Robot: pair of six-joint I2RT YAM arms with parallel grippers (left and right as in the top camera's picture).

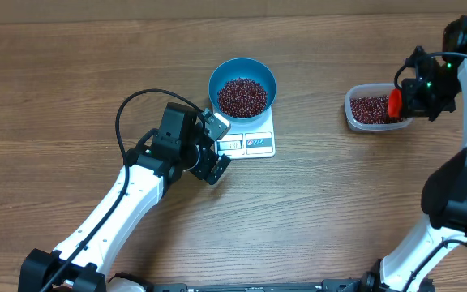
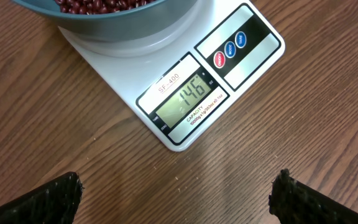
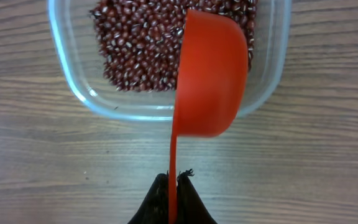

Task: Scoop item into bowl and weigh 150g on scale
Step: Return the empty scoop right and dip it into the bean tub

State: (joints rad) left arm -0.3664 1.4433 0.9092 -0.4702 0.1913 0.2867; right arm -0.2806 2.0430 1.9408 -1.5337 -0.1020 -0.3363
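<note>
The blue bowl (image 1: 242,85) holds a heap of dark red beans (image 1: 242,96) and stands on the white scale (image 1: 250,144). In the left wrist view the scale (image 2: 185,93) shows 146 on its display, with the bowl (image 2: 117,22) at the top edge. My left gripper (image 2: 178,196) hovers open over bare wood just in front of the scale, nothing between its fingers (image 2: 45,202). My right gripper (image 3: 173,180) is shut on the thin handle of a red scoop (image 3: 210,74), turned on its side over the near rim of the clear tub (image 3: 166,109) of beans (image 3: 142,46).
The clear tub (image 1: 373,109) sits at the far right of the wooden table, the red scoop (image 1: 394,102) at its right end. The left arm (image 1: 128,203) reaches diagonally from the bottom left toward the scale.
</note>
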